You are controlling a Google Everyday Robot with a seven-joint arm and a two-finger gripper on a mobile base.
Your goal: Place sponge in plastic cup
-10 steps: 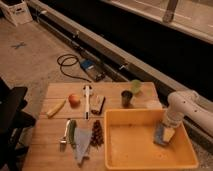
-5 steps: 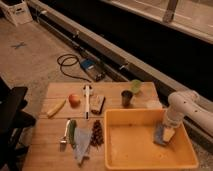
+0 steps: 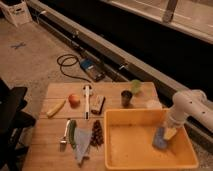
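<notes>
The blue-grey sponge (image 3: 160, 139) is inside the yellow bin (image 3: 129, 145), near its right wall, with one end tipped up. My gripper (image 3: 167, 133) reaches down into the bin from the white arm on the right. It sits right on the sponge's upper right end and is shut on it. The pale green plastic cup (image 3: 136, 86) stands upright on the wooden table (image 3: 50, 150), behind the bin and left of the arm.
A dark grey cup (image 3: 126, 98) and a white cup (image 3: 153, 104) stand between the green cup and the bin. A tan-and-dark block (image 3: 98, 103), an orange fruit (image 3: 74, 100), a banana (image 3: 56, 107) and utensils lie to the left. A black chair (image 3: 10, 117) borders the table's left edge.
</notes>
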